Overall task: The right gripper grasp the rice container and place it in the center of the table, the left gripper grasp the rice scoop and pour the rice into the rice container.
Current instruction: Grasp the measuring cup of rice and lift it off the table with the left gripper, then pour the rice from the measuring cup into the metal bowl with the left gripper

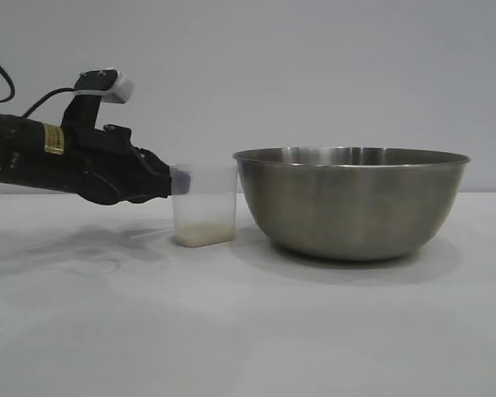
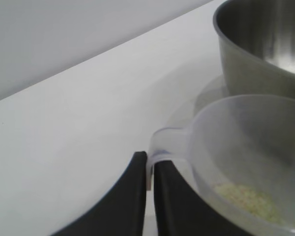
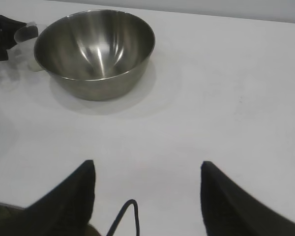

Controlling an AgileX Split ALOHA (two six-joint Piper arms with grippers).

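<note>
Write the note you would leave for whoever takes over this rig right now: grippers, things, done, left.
Left gripper: shut on the rice scoop handle; scoop stands on the table beside the rice container.
Right gripper: open, holding nothing, back from the container.
Done: container placed, scoop gripped.
Left: lift the scoop and pour its rice into the container, which looks empty.

Soft even light; faint shadows

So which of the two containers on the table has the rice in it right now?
The small see-through plastic cup, held by its handle in the left pincer. A thin layer of rice covers its bottom. The big steel bowl beside it is empty.
</note>
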